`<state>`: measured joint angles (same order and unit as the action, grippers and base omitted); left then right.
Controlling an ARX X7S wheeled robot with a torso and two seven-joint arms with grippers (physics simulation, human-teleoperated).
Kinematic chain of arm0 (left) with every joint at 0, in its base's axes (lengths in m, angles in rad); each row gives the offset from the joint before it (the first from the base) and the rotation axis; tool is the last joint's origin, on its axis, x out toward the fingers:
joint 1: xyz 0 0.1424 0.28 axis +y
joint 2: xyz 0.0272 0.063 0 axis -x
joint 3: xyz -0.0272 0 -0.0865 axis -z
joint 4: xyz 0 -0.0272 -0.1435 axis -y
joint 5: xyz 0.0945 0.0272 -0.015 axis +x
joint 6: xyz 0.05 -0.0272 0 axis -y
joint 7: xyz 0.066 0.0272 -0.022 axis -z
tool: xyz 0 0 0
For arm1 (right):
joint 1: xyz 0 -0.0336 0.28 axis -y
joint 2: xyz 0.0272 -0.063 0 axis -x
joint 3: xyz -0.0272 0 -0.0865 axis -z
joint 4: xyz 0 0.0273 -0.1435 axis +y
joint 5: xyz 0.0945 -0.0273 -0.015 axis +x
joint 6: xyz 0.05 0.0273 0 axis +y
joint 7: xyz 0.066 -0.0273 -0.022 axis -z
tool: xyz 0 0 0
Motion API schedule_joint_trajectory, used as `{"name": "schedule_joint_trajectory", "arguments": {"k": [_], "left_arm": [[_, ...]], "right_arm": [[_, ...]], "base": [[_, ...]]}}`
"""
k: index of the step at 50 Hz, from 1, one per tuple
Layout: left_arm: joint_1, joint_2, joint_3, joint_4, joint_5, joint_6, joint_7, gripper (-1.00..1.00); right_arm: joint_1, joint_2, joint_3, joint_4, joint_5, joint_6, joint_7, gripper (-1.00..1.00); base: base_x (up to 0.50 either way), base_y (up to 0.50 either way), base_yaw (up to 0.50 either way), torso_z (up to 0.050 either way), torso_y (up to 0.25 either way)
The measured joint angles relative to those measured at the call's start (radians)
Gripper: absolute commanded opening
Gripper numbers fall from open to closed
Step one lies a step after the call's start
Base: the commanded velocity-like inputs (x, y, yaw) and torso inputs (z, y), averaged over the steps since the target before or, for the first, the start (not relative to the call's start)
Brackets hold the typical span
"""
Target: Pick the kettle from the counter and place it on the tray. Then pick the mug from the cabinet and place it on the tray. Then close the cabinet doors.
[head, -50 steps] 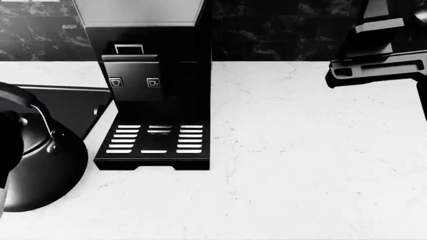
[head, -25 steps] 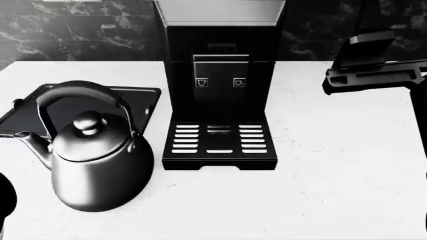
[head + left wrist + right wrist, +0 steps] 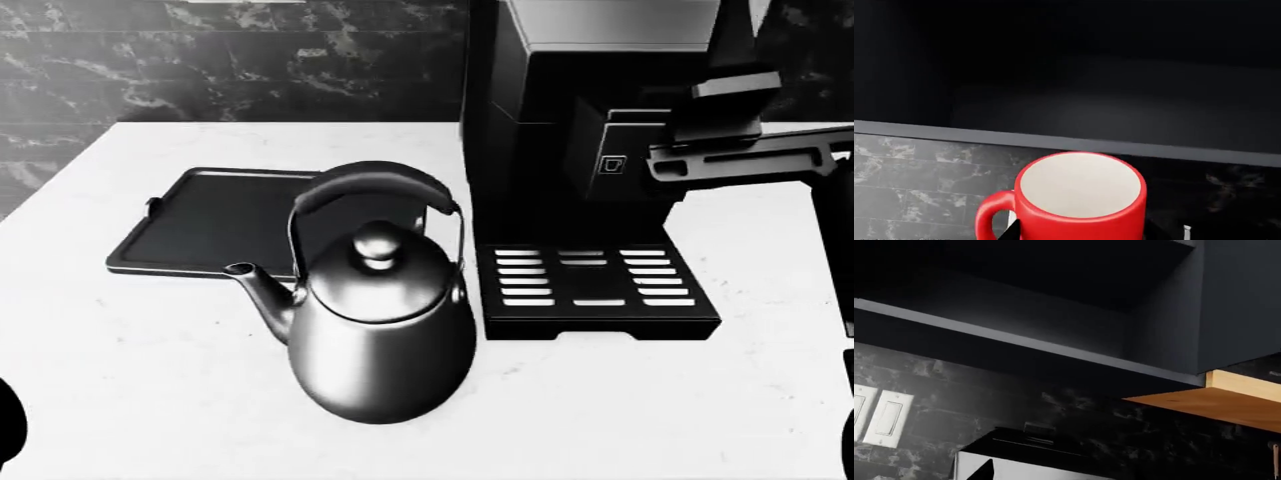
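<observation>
Mug carried toward tray, kettle not yet on it

Mug (image 3: 1079, 200) sits upright right in front of the left wrist camera, red, white inside, loop handle to one side, cabinet shelf edge and dark tile wall behind it. Looks held by the left gripper, but the fingers are barely visible at the frame edge, so jaw opening can't be told; likely closed on the mug body, judging from how it hangs with nothing under it.

Head view: kettle (image 3: 376, 335) stands on the counter (image 3: 160, 400), just in front of the tray (image 3: 200, 230), base seemingly off the rim, handle arching up, spout toward the robot's left. Tray is bare where visible. Coffee machine (image 3: 587, 180) sits just right of the kettle. Right arm (image 3: 747, 150) hangs over the machine; its jaws are not shown, and the right wrist view only gives cabinet underside, wall switches and machine top, so can't tell.

Judged step: mug transport, though the kettle seems still unplaced.

To do it well:
- keep mug level, descend slowly over the tray's open left part
- clear the kettle handle on approach, come from the left side
- release only once the base touches the tray floor, not the rim
- watch the tray for sliding
</observation>
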<state>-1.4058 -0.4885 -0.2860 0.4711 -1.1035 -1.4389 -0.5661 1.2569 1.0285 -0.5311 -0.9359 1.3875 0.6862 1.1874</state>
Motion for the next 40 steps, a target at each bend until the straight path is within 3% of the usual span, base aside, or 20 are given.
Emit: {"name": "schedule_joint_trajectory", "arguments": {"k": [15, 27, 40], "left_arm": [[0.048, -0.005, 0.022, 0.002, -0.001, 0.036, 0.004, -1.0], [0.121, -0.01, 0.077, -0.019, 0.067, 0.12, 0.048, -1.0], [0.157, 0.036, 0.246, -0.212, 0.263, 0.313, 0.134, -1.0]], "right_arm": [[0.031, -0.002, 0.004, -0.003, 0.026, 0.011, 0.01, 1.0], [0.161, -0.001, 0.024, -0.025, 0.158, 0.031, 0.064, 1.0], [0.368, -0.008, 0.032, -0.044, 0.343, 0.067, 0.15, 1.0]], "base": [[0.0, 0.5, 0.0, 0.0, 0.001], [0.0, 0.0, 0.0, 0.0, 0.001], [0.0, 0.0, 0.0, 0.0, 0.0]]}}
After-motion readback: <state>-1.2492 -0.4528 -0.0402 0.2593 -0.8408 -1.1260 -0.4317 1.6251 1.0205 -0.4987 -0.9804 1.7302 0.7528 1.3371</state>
